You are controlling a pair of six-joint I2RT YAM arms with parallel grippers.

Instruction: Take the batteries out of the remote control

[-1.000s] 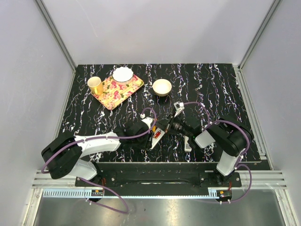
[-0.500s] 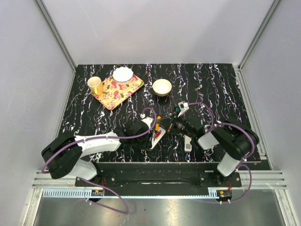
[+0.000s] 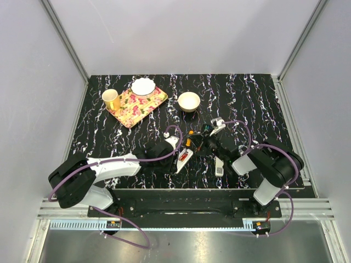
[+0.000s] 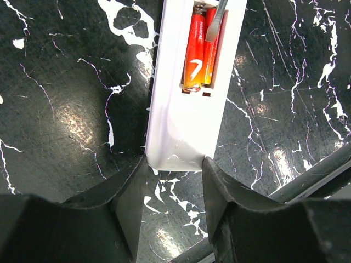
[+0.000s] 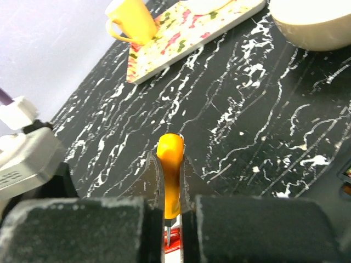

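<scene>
The white remote control [image 4: 186, 109] lies back-up on the black marble table, its battery bay open. Two orange-red batteries [image 4: 196, 52] sit side by side in the bay. My left gripper [image 4: 175, 164] is shut on the remote's near end, one finger at each corner. In the top view the remote [image 3: 182, 160] lies between the two arms, with the left gripper [image 3: 174, 153] at its end. My right gripper [image 5: 169, 170] is shut on an orange-handled screwdriver [image 5: 171, 159]. Its metal shaft [image 4: 215, 22] reaches into the bay over the right-hand battery. The right gripper [image 3: 198, 143] stands just beyond the remote.
A floral tray [image 3: 137, 104] at the back left carries a white bowl [image 3: 143, 86], with a yellow cup [image 3: 111, 99] at its left end. A cream bowl [image 3: 188, 101] stands behind the remote. A small white flat piece [image 3: 219, 166] lies right of the remote, near the front edge.
My right gripper with the screwdriver has swung a little right and toward the back, its handle tipping up. The left gripper and the remote have stayed put.
</scene>
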